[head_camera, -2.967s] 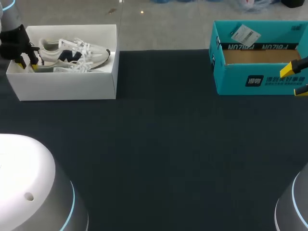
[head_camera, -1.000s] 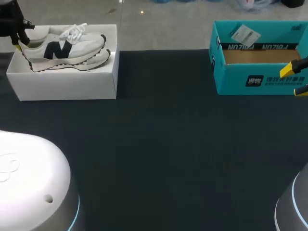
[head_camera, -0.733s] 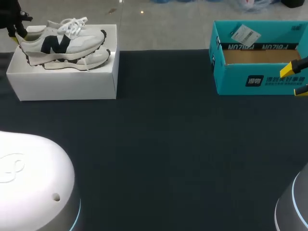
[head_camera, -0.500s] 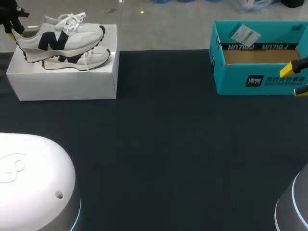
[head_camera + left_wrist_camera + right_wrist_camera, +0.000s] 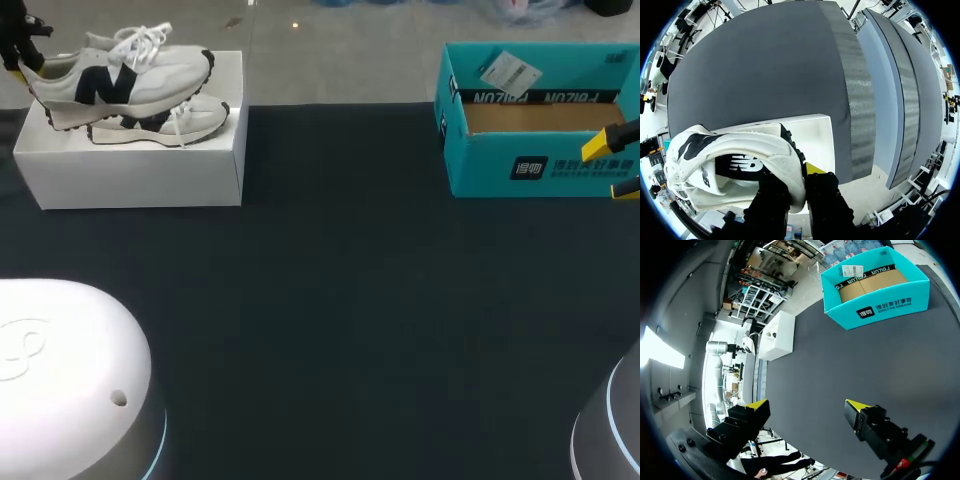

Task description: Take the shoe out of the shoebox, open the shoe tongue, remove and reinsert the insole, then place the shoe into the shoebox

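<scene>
White, navy-marked shoe [image 5: 145, 78], loosely laced

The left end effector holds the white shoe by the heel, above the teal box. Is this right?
No: the left end effector holds the white shoe by the heel above the white box, not the teal box; see the head view.

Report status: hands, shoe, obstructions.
Left hand shut on sneaker heel. Sneaker above white shoebox, second sneaker inside. Right hand open near teal box.

Two shoes [image 5: 130, 75] [image 5: 192, 118], two boxes [image 5: 140, 175] [image 5: 500, 172], two tools [image 5: 799, 192] [image 5: 615, 165]
</scene>
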Robot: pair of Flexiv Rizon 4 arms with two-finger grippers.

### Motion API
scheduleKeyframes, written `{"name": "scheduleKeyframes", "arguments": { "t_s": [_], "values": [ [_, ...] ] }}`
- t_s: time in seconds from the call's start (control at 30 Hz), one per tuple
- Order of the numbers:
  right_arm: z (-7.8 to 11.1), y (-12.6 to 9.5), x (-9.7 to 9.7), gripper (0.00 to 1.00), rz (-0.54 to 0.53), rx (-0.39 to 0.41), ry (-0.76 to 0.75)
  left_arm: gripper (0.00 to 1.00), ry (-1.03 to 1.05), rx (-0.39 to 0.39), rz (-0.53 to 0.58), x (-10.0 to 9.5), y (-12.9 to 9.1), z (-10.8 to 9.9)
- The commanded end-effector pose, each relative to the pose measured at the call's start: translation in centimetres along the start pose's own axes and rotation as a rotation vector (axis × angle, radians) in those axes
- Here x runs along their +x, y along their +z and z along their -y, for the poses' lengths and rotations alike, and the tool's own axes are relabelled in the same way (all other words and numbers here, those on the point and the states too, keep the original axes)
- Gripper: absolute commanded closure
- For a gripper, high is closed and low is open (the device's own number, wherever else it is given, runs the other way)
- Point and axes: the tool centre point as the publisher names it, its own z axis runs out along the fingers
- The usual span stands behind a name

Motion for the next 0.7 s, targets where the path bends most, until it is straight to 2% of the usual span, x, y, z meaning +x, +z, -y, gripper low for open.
{"name": "scheduleKeyframes", "arguments": {
  "t_s": [0.03,0.17,0.33,0.47,0.7],
  "values": [
    [0.0,0.1,0.0,0.00,0.003,0.001,0.001,1.00,0.001,-0.002,0.000,0.0,-0.2,0.1],
    [0.0,0.1,0.0,0.00,0.003,0.001,0.001,1.00,0.001,-0.002,0.000,0.0,-0.2,0.1],
    [0.0,0.1,0.0,0.00,0.003,0.001,0.001,1.00,-0.042,0.045,-0.066,-3.2,-0.8,3.1],
    [0.0,0.1,0.0,0.00,0.003,0.001,0.001,1.00,-0.086,0.010,-0.104,-5.1,-2.1,4.9],
    [0.0,0.1,0.0,0.00,0.003,0.001,0.001,1.00,-0.066,-0.056,-0.088,-9.0,-3.6,7.4]
  ]
}}
